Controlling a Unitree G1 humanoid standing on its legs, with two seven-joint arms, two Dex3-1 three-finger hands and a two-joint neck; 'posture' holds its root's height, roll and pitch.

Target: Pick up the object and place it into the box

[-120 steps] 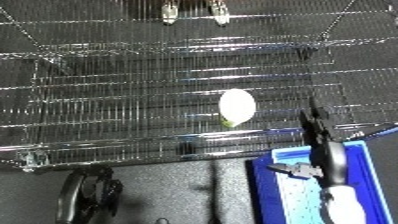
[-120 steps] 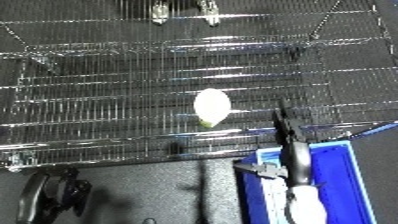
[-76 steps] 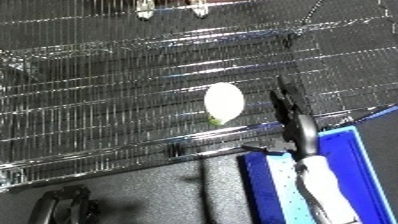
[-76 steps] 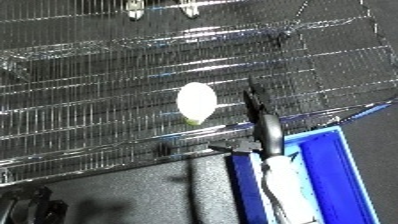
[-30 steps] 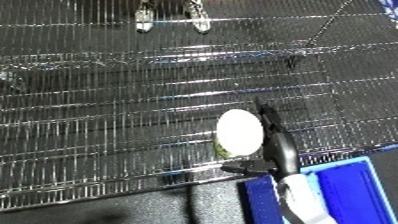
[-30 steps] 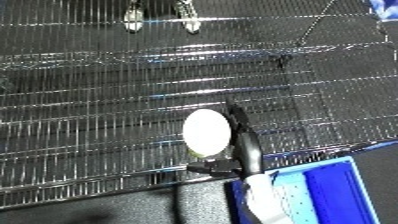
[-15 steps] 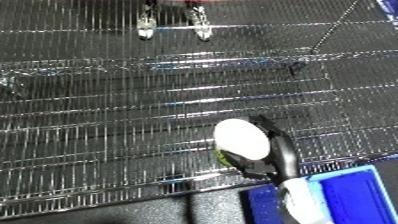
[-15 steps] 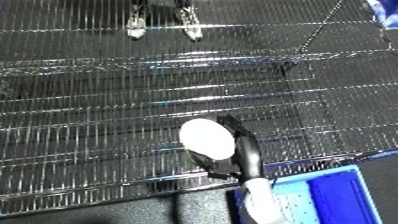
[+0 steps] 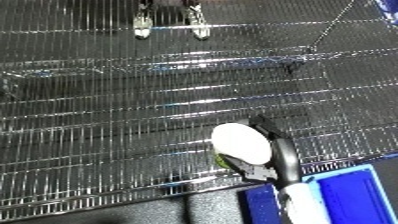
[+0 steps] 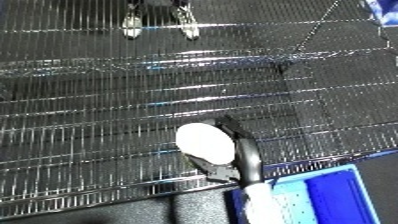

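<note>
A white oval object (image 9: 238, 143) is held above the wire shelf (image 9: 133, 115) near its front edge. My right hand (image 9: 277, 150) comes up from the lower right and lies against the object's right side. Its fingers (image 10: 242, 142) bend over the object's far edge, and its thumb (image 9: 244, 169) sits at the near edge, so the hand is wrapped round the object. The object is lifted off the wires. The blue bin (image 10: 330, 196) stands below the shelf's front edge at the lower right, partly hidden by my white forearm (image 10: 259, 204). My left hand does not show.
The wire shelf fills most of the view, and a raised wire wall (image 9: 222, 55) runs across its back. A dark floor (image 9: 107, 212) lies in front of the shelf at the lower left.
My right hand has come in from the right and closed round the white object. The camera has tilted and shifted, while the object has been lifted from its spot on the shelf.
</note>
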